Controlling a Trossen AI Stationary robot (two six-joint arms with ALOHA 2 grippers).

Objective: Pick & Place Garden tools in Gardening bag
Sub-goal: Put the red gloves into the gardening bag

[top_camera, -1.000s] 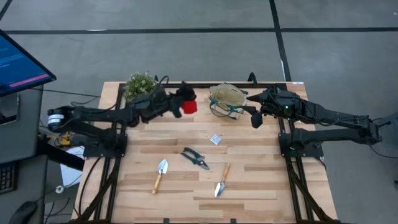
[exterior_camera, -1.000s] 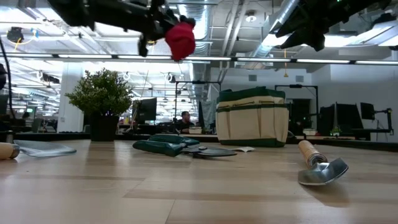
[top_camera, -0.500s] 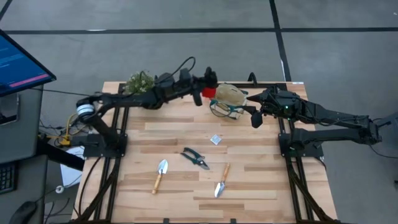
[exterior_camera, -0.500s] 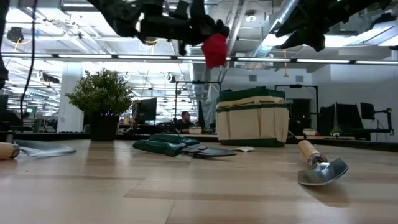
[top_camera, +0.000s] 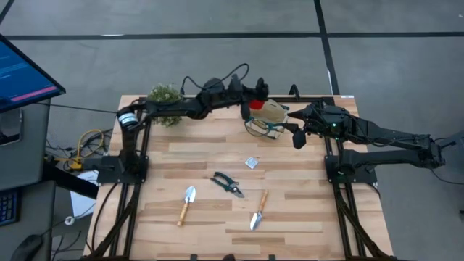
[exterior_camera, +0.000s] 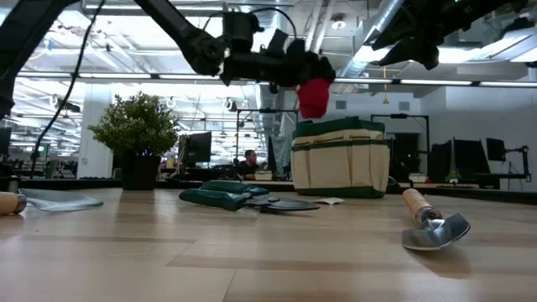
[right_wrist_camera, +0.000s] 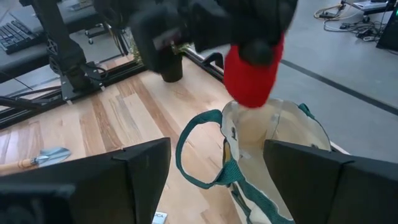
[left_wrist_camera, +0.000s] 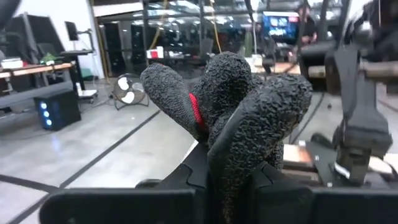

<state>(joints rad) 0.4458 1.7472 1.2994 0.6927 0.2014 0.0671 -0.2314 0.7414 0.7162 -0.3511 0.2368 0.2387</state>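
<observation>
My left gripper (top_camera: 254,99) is shut on the red-and-black item (exterior_camera: 314,96), a bunched glove with black textured fingers (left_wrist_camera: 249,118). It holds it in the air over the left rim of the tan gardening bag (top_camera: 267,112). The bag stands upright on its base at the table's far edge (exterior_camera: 340,159). My right gripper (top_camera: 291,125) is open beside the bag's right side, and the bag's mouth (right_wrist_camera: 273,140) shows between its fingers. The pruning shears (top_camera: 228,184), the trowel (top_camera: 186,203) and the narrow-bladed tool (top_camera: 259,210) lie flat on the table. My left gripper pinches the bunched glove between its two fingers, which the glove itself hides in the left wrist view. The black glove fingers (left_wrist_camera: 168,87) stick out past the gripper. The arm reaches level from the table's left. The red part (right_wrist_camera: 252,74) hangs below, clear of the bag.
A potted plant (top_camera: 165,96) stands at the far left under my left arm. A small white packet (top_camera: 251,162) lies mid-table. The bag's green loop handle (right_wrist_camera: 186,155) droops toward the table's near side. A monitor (top_camera: 25,72) stands off the table's left.
My left gripper has carried the red-and-black glove along the far edge toward the table's right, from beside the plant to above the bag's left rim. The glove has stayed clear of the table and hangs a little lower in the low view.
</observation>
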